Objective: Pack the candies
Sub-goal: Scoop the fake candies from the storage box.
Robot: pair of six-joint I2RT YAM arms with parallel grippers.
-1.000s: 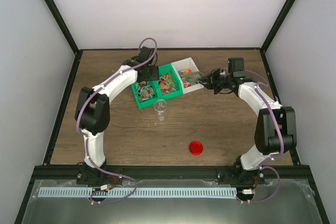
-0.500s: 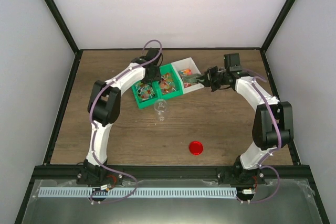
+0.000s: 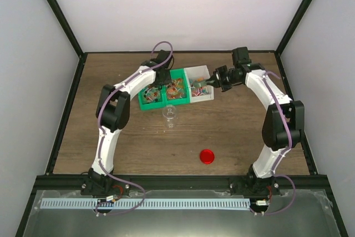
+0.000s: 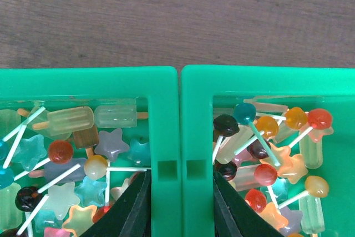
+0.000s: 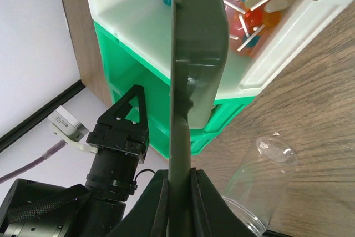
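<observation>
on the wooden table (image 3: 111,137) three open bins sit in a row toward the far edge: two green bins (image 4: 163,137) side by side, and a white bin (image 5: 127,15) against their right end. your left gripper (image 4: 181,206) stands narrow, with one finger down inside each green bin. as far as the wrist view shows, it pinches their two touching inner walls. your right gripper (image 5: 178,178) is closed tight on a thin dark strip (image 5: 197,26) that runs up to the white bin; what that strip is, you cannot tell from here. the clear jar (image 3: 170,114) waits near the bins on the side toward you, apart from them, and the red lid (image 3: 207,156) lies nearer you again, well apart. the candies (image 4: 267,126) are in the bins, none in the jar as far as the views show: lollipops on white sticks, stars and ice-lolly shapes, heaped loosely. this looks like steadying the bins before any picking, so squeeze both walls squarely and move the two bins as one. hold them level so nothing spills. watch the stick lying close to your left finger, since trapping it would drag sweets out.
</observation>
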